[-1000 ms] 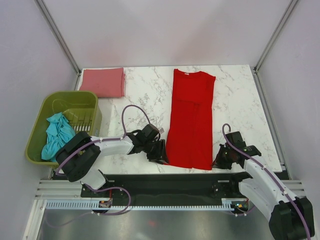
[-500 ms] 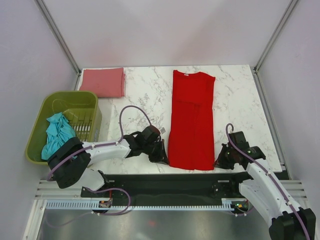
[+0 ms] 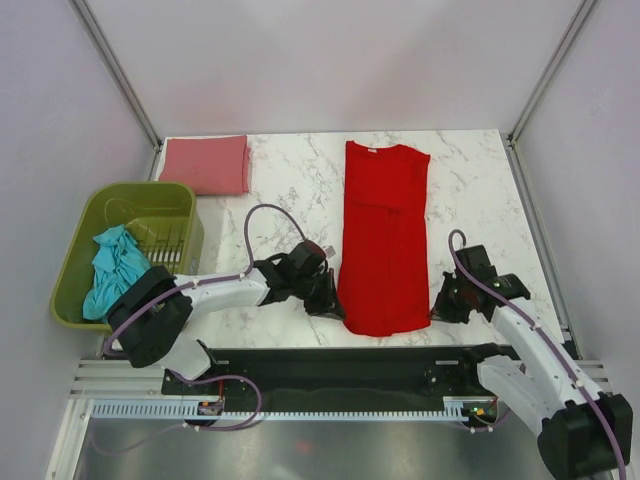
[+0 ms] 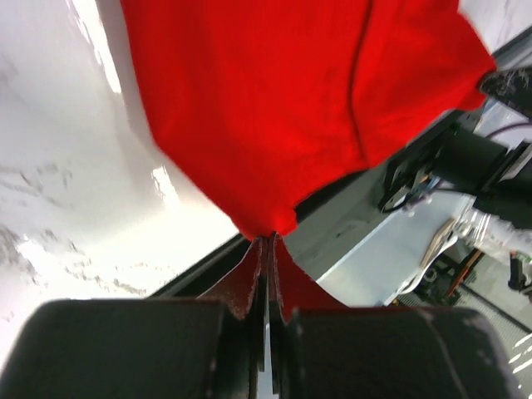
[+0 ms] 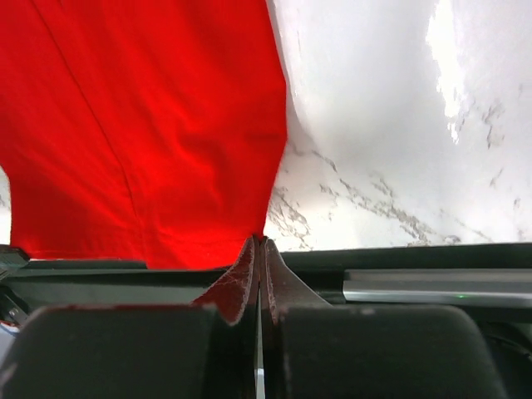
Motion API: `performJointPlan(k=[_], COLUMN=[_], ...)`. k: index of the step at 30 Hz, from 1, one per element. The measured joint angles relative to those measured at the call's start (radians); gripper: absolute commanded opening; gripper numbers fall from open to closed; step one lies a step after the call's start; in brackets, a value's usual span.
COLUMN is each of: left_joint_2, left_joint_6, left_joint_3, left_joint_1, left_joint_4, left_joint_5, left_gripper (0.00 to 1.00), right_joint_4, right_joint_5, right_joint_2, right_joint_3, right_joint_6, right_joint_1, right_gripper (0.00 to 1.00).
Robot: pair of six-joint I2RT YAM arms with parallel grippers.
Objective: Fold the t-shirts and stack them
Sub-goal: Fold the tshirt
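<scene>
The red t-shirt (image 3: 385, 235) lies as a long strip down the middle of the marble table, collar at the far end. My left gripper (image 3: 334, 310) is shut on its near left hem corner (image 4: 268, 220). On the other side my right gripper (image 3: 436, 312) is shut on the near right hem corner (image 5: 264, 231). Both corners are lifted a little off the table. A folded pink t-shirt (image 3: 207, 164) rests at the far left corner. The teal t-shirt (image 3: 113, 270) is crumpled in the basket.
The olive-green plastic basket (image 3: 95, 228) sits off the table's left edge. The table's near edge with a black rail (image 3: 340, 358) runs just on the near side of both grippers. White walls and metal posts close in the far side.
The left gripper has shut on the hem corner. Both grippers have moved slightly away from the near edge, and the red shirt's near hem has risen and drawn inward.
</scene>
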Motion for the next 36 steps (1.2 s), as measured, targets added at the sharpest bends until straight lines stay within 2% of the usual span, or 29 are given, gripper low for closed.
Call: performJointPlan(k=[11,19,27,36], left_joint_2=[0.197,0.425,0.615,0.807], left_joint_6=[0.012,0.052,0.084,0.086], left_joint_3=[0.212,0.490,0.760,0.993], left_joint_1=[0.206,0.348,0.425,0.457], left_joint_4=[-0.001,-0.013,-0.016,-0.020], left_joint_5=[0.079,0.172,0.246,0.285], left_gripper=[0.02,0.02,0.02,0.02], right_joint_4=[0.153,0.205,0.231,0.226], right_joint_5=[0.071,0.132,0.132,0.118], right_joint_2=[0.403,0.724,0.945,1.106], right_joint_3=[0.242,0.576,0.853,0.978], right_joint_6=[-0.075,-0.153,-0.212,-0.248], right_joint_1=[0.000,-0.022,-0.088,-0.159], right_gripper=[0.00,0.00,0.00,0.00])
